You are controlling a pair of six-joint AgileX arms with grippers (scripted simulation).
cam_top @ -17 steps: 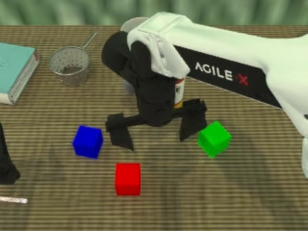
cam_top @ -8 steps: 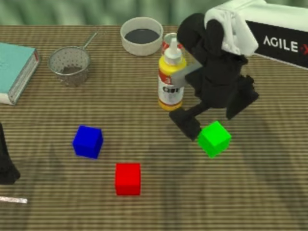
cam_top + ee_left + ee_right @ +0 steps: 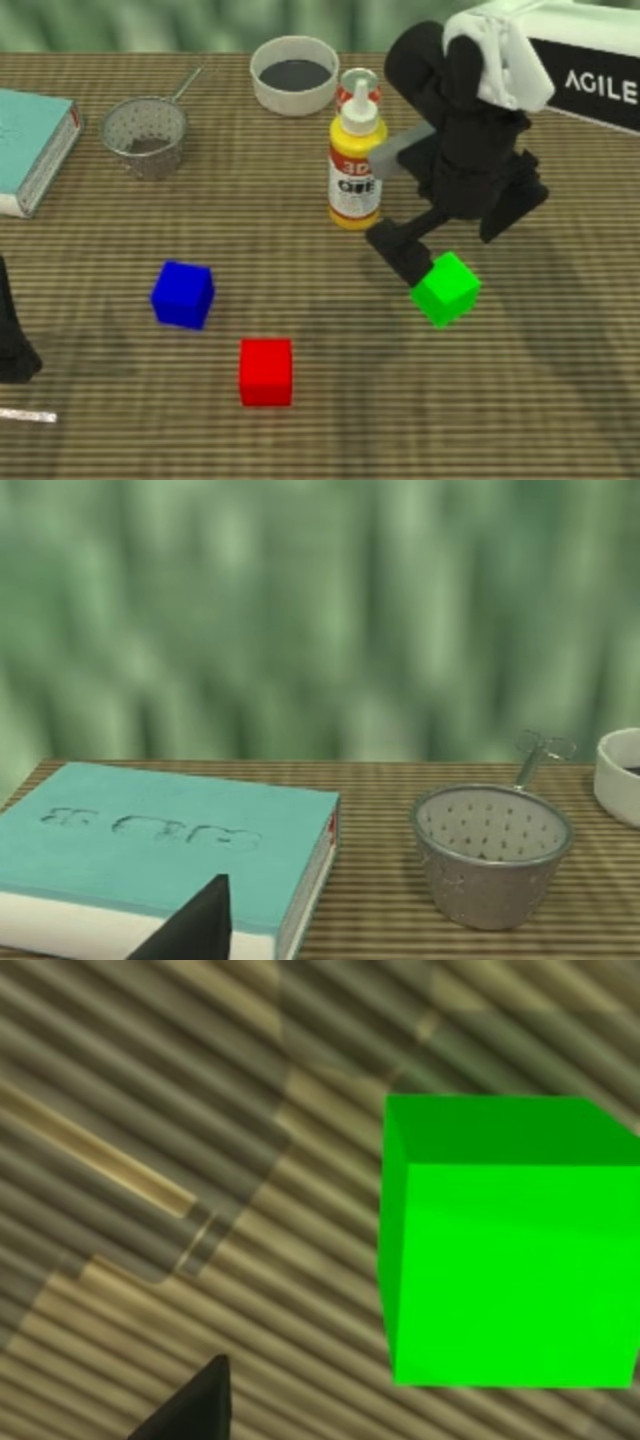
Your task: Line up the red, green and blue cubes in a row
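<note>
The right gripper hangs with fingers spread just above the green cube, one fingertip seemingly touching its edge, though contact is unclear; the cube sits right of the yellow glue bottle; the blue cube and red cube lie well left of the green cube; the left gripper is parked at the far left, its fingers' spread impossible to tell.

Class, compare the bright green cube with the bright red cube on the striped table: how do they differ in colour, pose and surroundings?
The bright green cube sits turned at an angle; the bright red cube lies square to the table's front edge. The open right gripper hovers by the green cube; nothing is near the red cube. Both are plain, equal-sized and resting on the table.
</note>
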